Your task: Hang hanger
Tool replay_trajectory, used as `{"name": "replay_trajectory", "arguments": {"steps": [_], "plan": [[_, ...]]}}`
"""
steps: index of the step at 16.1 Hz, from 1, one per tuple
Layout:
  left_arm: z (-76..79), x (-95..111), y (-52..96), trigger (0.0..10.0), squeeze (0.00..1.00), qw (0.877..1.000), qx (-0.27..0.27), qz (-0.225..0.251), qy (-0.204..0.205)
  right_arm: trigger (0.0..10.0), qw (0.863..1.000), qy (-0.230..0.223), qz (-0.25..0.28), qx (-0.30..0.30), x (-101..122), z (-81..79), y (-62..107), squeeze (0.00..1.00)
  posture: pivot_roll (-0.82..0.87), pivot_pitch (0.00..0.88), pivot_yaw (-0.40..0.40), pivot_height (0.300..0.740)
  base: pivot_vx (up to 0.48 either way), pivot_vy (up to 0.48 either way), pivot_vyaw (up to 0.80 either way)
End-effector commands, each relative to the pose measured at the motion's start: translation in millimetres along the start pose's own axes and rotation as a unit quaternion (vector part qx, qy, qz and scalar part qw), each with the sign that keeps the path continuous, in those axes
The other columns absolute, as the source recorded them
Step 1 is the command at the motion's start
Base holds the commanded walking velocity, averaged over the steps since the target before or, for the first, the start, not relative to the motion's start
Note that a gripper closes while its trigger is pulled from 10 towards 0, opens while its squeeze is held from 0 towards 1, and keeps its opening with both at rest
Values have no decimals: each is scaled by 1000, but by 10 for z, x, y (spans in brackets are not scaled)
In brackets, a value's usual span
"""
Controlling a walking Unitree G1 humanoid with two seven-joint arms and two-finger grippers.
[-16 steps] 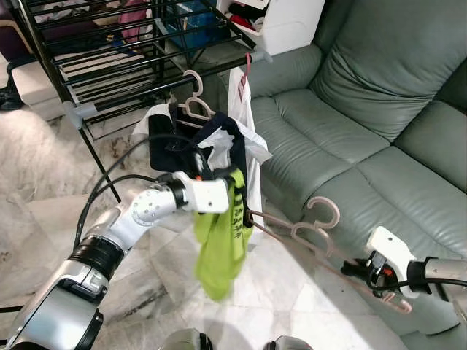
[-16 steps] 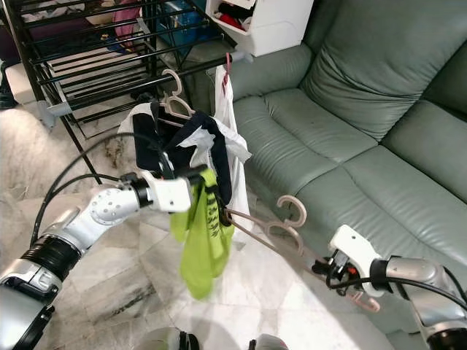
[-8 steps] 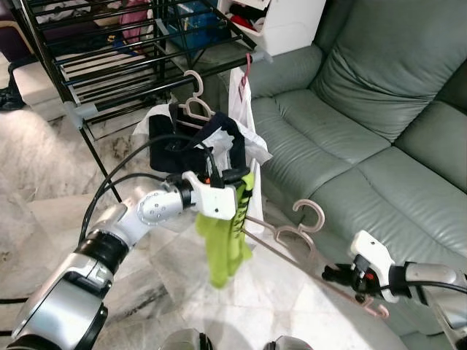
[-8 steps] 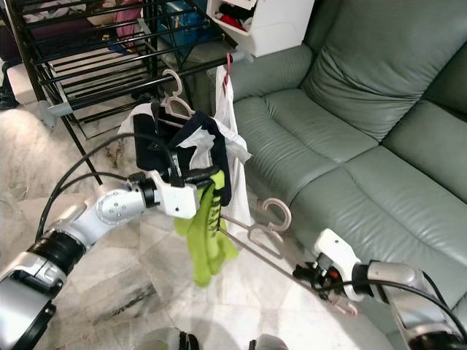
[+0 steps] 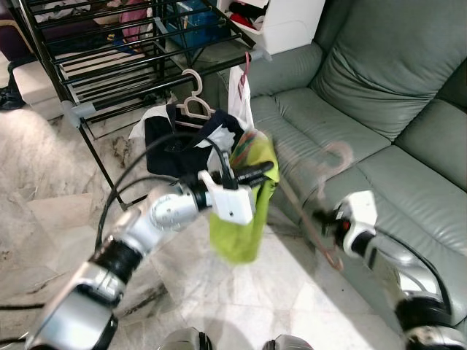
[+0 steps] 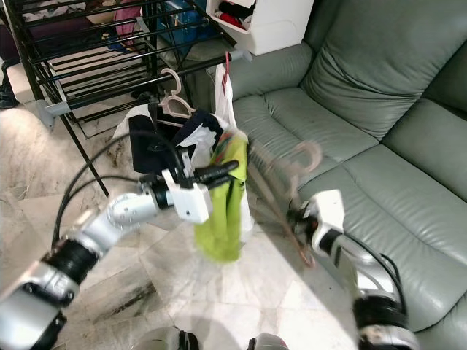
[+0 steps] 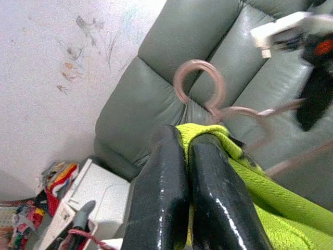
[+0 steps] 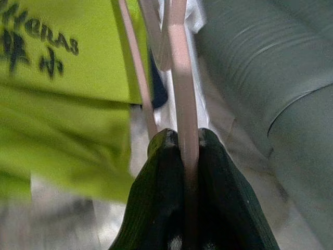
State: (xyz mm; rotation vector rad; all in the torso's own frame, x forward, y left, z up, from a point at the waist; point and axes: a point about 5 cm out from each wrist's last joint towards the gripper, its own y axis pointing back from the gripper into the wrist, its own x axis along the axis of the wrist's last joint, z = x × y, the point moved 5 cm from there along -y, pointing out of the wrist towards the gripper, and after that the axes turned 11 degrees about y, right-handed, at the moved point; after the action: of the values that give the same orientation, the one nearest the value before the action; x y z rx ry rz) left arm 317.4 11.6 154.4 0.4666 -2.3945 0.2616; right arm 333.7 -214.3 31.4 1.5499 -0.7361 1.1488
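Note:
A lime-green garment (image 5: 241,219) with black lettering hangs from my left gripper (image 5: 264,169), which is shut on its upper edge in front of the sofa. In the left wrist view the black fingers (image 7: 166,177) pinch the green cloth (image 7: 270,203). The pink hanger (image 5: 325,189) stands nearly upright and blurred, its hook (image 7: 200,86) up beside the garment's top. My right gripper (image 5: 322,217) is shut on the hanger's shoulder; the right wrist view shows the pink bar (image 8: 182,78) clamped between the fingers, beside the green cloth (image 8: 62,78).
A black drying rack (image 5: 131,51) stands behind, with dark and white clothes on a pale hanger (image 5: 193,102) at its front rail. A grey-green sofa (image 5: 365,109) runs along the right. A white box (image 5: 284,18) sits behind it. Marble floor (image 5: 44,168) lies below.
My right gripper has swung the pink hanger up and to the left, from lying low to nearly upright. My left gripper has lifted the green garment up and to the right, toward the hanger.

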Motion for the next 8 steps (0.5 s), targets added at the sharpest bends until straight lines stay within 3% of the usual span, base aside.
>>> {"name": "replay_trajectory", "arguments": {"steps": [1,2,3,4,5,6,7,8], "plan": [[38,174,-71,10000,0,999,-6,35,-3,10000,995,-61,54,-63,236,178,-20,0,-40,0,7,740,0,0,0],[66,180,-79,10000,0,999,-6,36,1,10000,990,-90,76,-74,324,193,-35,0,-40,0,7,740,0,0,0],[138,182,-102,10000,0,999,-3,34,18,10000,974,-149,148,-81,664,177,-69,0,-44,0,9,740,0,0,0],[138,182,-102,10000,0,999,-3,34,18,10000,974,-149,148,-81,664,177,-69,0,-44,0,9,740,0,0,0],[210,146,-127,10000,0,999,8,23,46,10000,930,-260,250,-69,1177,165,-52,0,-48,0,11,740,0,0,0],[266,64,-134,10000,0,997,19,2,72,10000,885,-334,323,-20,1622,64,11,0,-49,0,11,740,0,0,0],[287,28,-131,10000,0,997,21,-7,78,10000,872,-348,343,11,1781,-18,44,0,-49,0,11,740,0,0,0],[305,-40,-117,10000,0,996,27,-24,85,10000,857,-343,374,85,2048,-249,135,0,-49,0,11,740,0,0,0]]}}
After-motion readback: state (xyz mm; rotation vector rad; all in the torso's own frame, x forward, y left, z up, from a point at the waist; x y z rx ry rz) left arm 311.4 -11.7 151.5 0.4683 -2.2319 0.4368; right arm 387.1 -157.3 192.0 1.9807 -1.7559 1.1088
